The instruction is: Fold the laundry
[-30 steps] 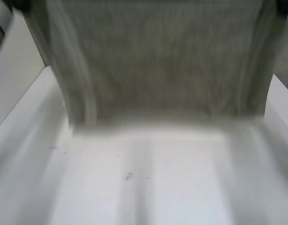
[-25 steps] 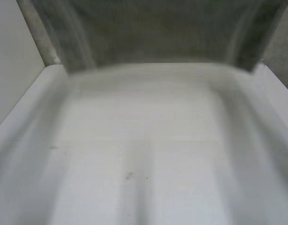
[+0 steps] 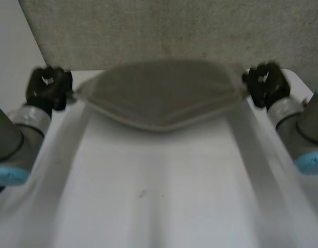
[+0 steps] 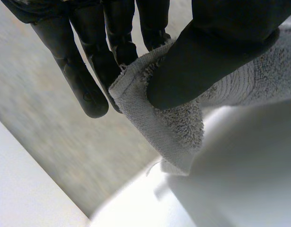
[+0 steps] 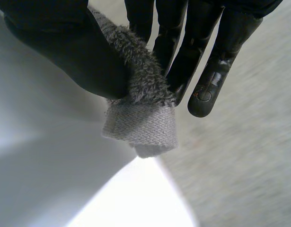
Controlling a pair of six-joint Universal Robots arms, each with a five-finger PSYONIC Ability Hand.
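Head view is showing me the grey towel [image 3: 159, 95] stretched between both hands at the far end of the white table [image 3: 159, 206]. Its middle is sagging toward the tabletop, and I cannot tell whether the low edge is touching the surface. The left hand [image 3: 47, 88] is holding the towel's left end and the right hand [image 3: 265, 82] is holding its right end, each just short of a far corner of the table. Both arms are reaching forward along the table's sides, the left arm [image 3: 14, 139] and the right arm [image 3: 303, 129]. A speckled grey wall [image 3: 148, 31] is standing beyond the table.

Looking along the left palm, I am seeing the thumb [image 4: 216, 52] pressing a corner of the looped cloth against the fingers [image 4: 86, 80]. The hand is clamped on the towel, with the hemmed tip poking out below the thumb.

Looking along the right palm, I am watching the same kind of pinch. The thumb [image 5: 65, 52] is squeezing the other corner against the fingers [image 5: 216, 71], and the woven hem is folding over and hanging just under the pinch.
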